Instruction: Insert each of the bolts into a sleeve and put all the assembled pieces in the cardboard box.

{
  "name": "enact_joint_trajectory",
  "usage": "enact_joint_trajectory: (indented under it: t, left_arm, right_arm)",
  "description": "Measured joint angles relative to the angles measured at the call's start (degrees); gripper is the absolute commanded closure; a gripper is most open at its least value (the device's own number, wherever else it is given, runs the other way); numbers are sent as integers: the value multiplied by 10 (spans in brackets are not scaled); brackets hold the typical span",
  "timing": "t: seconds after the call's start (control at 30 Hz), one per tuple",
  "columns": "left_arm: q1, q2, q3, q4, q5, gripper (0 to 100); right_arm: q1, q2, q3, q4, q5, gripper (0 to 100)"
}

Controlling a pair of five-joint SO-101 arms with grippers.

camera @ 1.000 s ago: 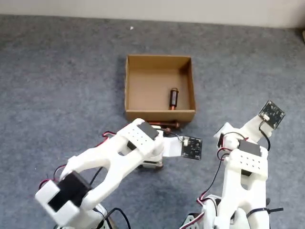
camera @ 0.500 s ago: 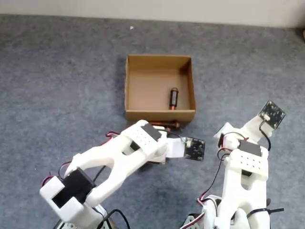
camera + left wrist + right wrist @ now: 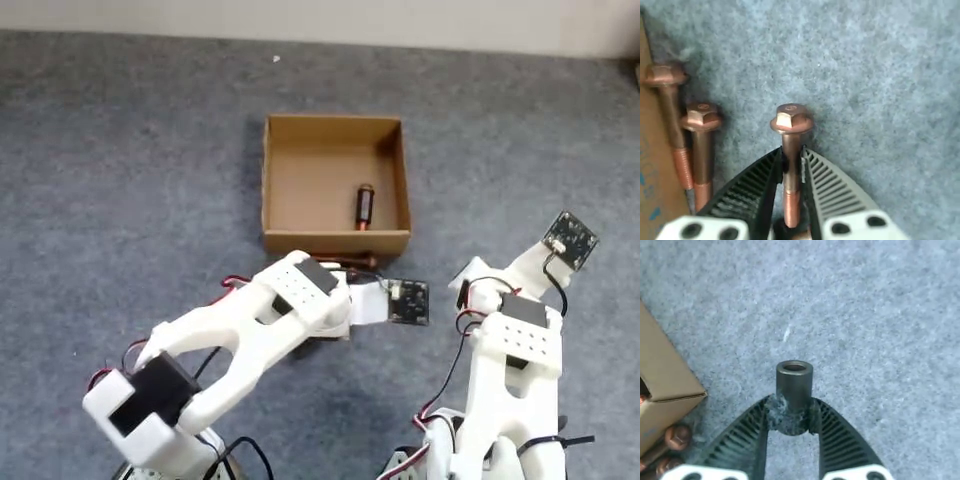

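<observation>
Left gripper [image 3: 791,160]: clamped on a bolt [image 3: 791,122] by its shank, at the box's [image 3: 335,243] 6 o'clock.
Right gripper [image 3: 792,412]: clamped on a sleeve [image 3: 794,385], at the box's 4 o'clock.
Risk: the bolt may tilt, miss the sleeve and drop.

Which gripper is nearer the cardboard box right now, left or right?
Left. The left gripper, shut on a bolt, sits beside the box, two loose bolts between them. The right gripper, shut on a sleeve, is farther off its front corner.
</observation>
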Motion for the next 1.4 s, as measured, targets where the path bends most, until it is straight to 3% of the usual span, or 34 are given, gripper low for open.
enact_joint_trajectory:
  t: [0.23, 0.67, 0.77, 1.0, 1.23, 1.4]
  left_arm:
    - [-69, -142, 0, 0, 76, 995]
    - [-156, -402, 15, 4, 305, 995]
    - [-164, -461, 47, 5, 334, 995]
    - [-193, -595, 109, 5, 417, 995]
    - [-231, -687, 141, 4, 481, 995]
    - [-245, -737, 186, -43, 531, 995]
  right_arm:
    - [0, 0, 0, 0, 0, 995]
    - [-6, -8, 0, 0, 1, 995]
    - [-24, -57, 0, 0, 35, 995]
    - [-119, -218, 28, 0, 55, 995]
    - [-221, -249, 35, 0, 55, 995]
    - [-299, -250, 35, -29, 56, 995]
